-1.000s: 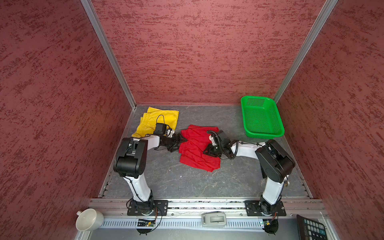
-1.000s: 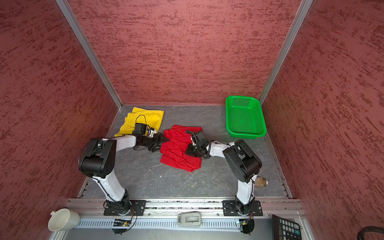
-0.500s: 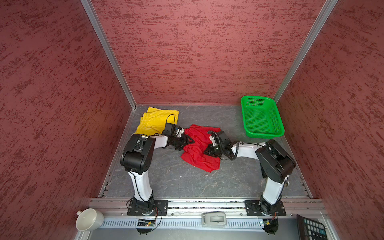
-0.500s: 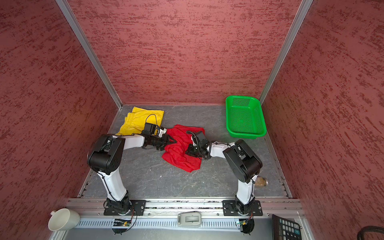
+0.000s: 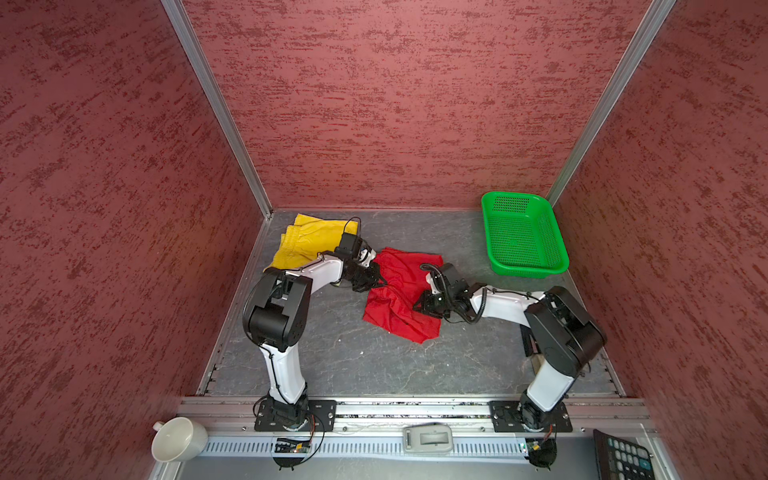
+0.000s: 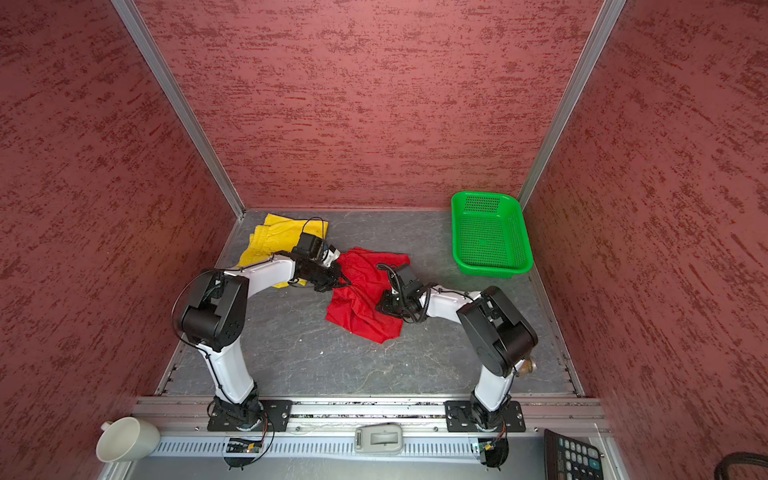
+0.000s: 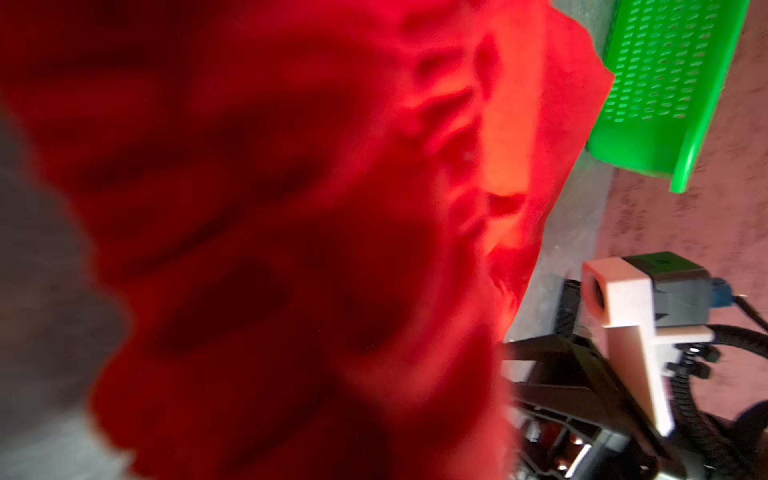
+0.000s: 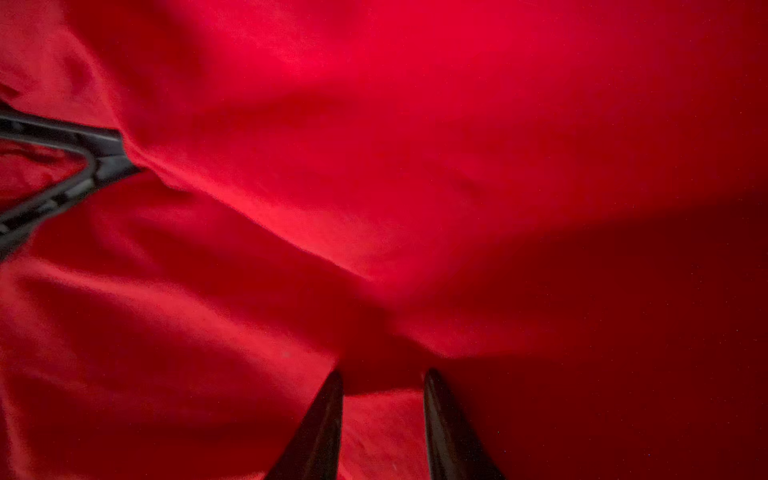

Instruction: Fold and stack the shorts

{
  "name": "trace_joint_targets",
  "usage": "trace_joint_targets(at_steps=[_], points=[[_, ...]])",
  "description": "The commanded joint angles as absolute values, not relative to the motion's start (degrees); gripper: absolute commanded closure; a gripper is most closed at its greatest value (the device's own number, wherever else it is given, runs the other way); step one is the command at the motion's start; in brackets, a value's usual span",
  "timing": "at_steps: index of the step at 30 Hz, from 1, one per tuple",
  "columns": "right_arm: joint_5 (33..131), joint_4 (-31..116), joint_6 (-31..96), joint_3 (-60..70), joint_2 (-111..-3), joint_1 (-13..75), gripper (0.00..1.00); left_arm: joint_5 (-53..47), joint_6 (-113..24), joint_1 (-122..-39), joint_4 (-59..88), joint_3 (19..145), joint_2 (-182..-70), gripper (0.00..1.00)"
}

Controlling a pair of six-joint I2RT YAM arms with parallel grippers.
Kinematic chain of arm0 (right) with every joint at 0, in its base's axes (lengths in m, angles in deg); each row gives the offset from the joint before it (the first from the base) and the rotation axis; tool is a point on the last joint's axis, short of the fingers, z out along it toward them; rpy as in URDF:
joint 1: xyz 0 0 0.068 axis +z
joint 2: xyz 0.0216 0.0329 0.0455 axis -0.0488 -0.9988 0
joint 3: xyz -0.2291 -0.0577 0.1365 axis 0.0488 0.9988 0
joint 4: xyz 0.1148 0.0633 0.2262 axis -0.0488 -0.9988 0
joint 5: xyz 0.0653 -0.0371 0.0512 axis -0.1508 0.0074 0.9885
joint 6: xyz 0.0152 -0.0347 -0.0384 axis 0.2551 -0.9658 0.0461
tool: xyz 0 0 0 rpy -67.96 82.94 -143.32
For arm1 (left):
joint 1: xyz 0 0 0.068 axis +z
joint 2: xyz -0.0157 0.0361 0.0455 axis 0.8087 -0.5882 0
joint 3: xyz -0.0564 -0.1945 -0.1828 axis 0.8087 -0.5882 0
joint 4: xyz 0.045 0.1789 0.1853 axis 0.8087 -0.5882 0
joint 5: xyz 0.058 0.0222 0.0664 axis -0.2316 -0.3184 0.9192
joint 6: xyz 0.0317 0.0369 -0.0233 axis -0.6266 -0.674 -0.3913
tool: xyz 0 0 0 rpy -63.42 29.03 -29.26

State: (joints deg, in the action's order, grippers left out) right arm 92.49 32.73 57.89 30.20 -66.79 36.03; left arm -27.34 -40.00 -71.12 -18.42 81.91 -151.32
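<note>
Left tool [image 5: 375,281] [image 6: 343,283]: at the left edge of the red shorts [image 5: 395,320] [image 6: 361,320], pressed together on a pinch of the cloth. From my right wrist view its black tips [image 8: 118,160] meet at a point, and creases in the red fabric run out from there. My left wrist view is mostly filled with blurred red cloth [image 7: 291,208] bunched close to the lens.

Right tool [image 5: 417,306] [image 6: 379,308]: low over the right side of the same shorts. In the right wrist view the two dark fingertips [image 8: 328,415] stand a little apart, with red cloth [image 8: 415,166] showing in the gap. A shadowed fold lies just past the tips. I cannot tell whether any fabric is caught between them.

Red shorts: rumpled, mid-bench [image 5: 374,365], between my two arms, with the near corner spread flat.

Yellow shorts [image 5: 307,241] [image 6: 276,237]: lying flat in the far left corner, partly under my left forearm, apart from the red pair. Nothing is stacked yet.

Green basket [image 5: 528,270] [image 6: 494,270] [image 7: 665,83]: far right corner, clear of both pairs
</note>
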Motion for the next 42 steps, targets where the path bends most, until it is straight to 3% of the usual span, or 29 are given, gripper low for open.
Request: trace_joint_targets(at_steps=[1,9,22,24,26,29,32,35,42], points=[[89.6,28.7,58.1,30.7,-61.5,33.6,0.63,-21.6,-49.6,-70.3,-30.4,88.8,-151.1,1.0],[89.7,26.7,56.8,31.9,-59.0,32.0,0.62,-20.9,-52.7,-67.4,-33.4,96.0,-154.3,1.0],[92.3,31.3,57.9,26.9,-64.4,32.9,0.62,-18.2,-53.7,-67.7,-35.4,100.3,-161.7,0.98],[92.2,31.5,57.7,24.5,-65.8,33.2,0.62,-18.2,-53.3,-67.9,-35.0,99.7,-162.0,0.88],[92.2,32.5,57.7,22.1,-67.4,33.3,0.62,-18.2,-52.3,-67.7,-34.2,98.5,-161.2,0.67],[92.4,33.2,57.4,18.7,-70.0,33.3,0.62,-18.7,-50.7,-67.0,-32.5,95.7,-158.7,0.44],[93.7,34.5,57.3,16.0,-73.0,33.3,0.62,-21.0,-48.2,-65.2,-30.2,91.6,-155.2,0.29],[94.2,33.6,56.8,14.2,-76.9,33.3,0.62,-23.0,-44.9,-62.6,-27.0,86.5,-150.6,0.19],[92.5,31.1,57.8,16.0,-80.8,33.3,0.65,-29.3,-36.2,-56.7,-18.5,72.6,-140.4,0.14]])
